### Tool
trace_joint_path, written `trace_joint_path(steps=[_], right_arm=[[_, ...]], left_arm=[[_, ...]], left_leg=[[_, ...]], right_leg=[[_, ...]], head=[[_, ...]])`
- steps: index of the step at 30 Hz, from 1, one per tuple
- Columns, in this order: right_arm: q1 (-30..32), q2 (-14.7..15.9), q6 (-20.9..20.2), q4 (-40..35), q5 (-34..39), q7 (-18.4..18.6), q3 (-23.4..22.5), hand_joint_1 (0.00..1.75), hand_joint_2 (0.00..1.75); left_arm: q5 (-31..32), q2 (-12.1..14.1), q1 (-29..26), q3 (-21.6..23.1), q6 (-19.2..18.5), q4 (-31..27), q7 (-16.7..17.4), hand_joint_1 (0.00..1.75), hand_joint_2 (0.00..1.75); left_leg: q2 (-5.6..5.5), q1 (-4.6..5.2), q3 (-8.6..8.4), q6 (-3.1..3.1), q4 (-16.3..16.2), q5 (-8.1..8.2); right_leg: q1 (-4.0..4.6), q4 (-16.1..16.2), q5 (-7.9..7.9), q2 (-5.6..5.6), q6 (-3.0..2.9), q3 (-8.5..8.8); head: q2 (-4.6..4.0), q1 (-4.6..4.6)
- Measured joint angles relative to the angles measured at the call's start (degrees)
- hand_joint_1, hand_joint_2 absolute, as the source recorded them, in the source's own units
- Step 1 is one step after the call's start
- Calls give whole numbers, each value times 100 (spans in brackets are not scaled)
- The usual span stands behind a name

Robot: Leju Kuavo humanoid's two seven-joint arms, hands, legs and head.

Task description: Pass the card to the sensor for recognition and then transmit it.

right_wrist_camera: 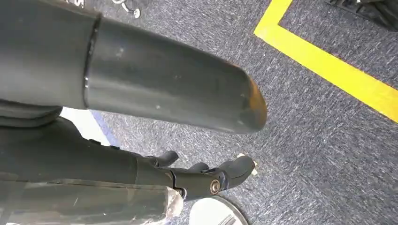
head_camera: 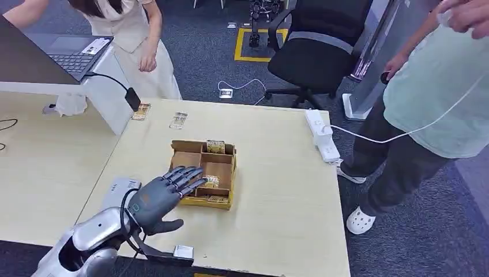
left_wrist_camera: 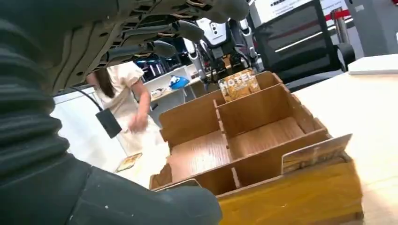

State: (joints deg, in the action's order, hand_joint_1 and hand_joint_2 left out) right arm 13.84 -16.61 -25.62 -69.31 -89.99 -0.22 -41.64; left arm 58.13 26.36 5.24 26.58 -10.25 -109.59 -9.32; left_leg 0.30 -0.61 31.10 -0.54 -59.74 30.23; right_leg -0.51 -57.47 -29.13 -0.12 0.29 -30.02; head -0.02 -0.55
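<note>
Under the left hand (head_camera: 158,199) fingers (head_camera: 187,176) sits the wooden card box (head_camera: 226,158), divided into compartments, on the pale table (head_camera: 282,202). Fingers spread wide, extended over the box's near-left part, holding nothing; thumb hangs apart on the robot's side. Cards stand on edge in the box: one card (head_camera: 210,180) just past the fingertips in the near compartment, another card (head_camera: 215,146) upright at the far wall, well beyond the fingers (wrist view shows it w/ printed face (left_wrist_camera: 239,84)). Card at near rim (left_wrist_camera: 315,152) also visible, just beside the thumb side. Right hand (right_wrist_camera: 206,178) hangs over carpet, fingers open and nearly straight, nothing in them as far as I can tell. Step in hand, my read: reaching to pick a card. To do well: lower fingertips straight onto the nearest card's top edge, pinch thumb vs. finger on both faces, avoid snagging dividers or pushing the box; lift vertically before swinging toward the sensor. Sensor (head_camera: 132,99) prob. the small black unit on cable, far left of the fingers — not certain.
</note>
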Motion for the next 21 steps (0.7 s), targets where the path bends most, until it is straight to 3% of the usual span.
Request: trace_joint_path(steps=[5, 10, 15, 21], right_arm=[[2, 0, 0, 0, 0, 2, -11, 0, 0], [4, -2, -42, -2, 0, 109, -31, 0, 0], [5, -2, -79, -2, 0, 122, -31, 0, 0], [5, -2, -79, -4, 0, 125, -31, 0, 0]], left_arm=[[583, -127, -38, 103, 129, -2, 460, 0, 175], [2067, -710, -163, 27, 232, -13, 1310, 0, 175], [2357, -1174, -226, -155, 214, -13, 1377, 0, 175], [2385, -1405, -254, -249, 203, -13, 1375, 0, 175]], left_leg=[[0, 0, 0, 0, 0, 0], [-1, 3, 3, -1, 0, 0], [-1, 4, 4, -1, -3, 1], [-2, 2, 3, -1, -2, 0]], right_leg=[[0, 0, 0, 0, 0, 0], [-2, 0, 0, 0, 0, 0], [-3, 1, 2, 0, 3, 0], [-2, 1, 2, -2, 3, -1]], head=[[0, -2], [0, -2], [0, -2], [0, -2]])
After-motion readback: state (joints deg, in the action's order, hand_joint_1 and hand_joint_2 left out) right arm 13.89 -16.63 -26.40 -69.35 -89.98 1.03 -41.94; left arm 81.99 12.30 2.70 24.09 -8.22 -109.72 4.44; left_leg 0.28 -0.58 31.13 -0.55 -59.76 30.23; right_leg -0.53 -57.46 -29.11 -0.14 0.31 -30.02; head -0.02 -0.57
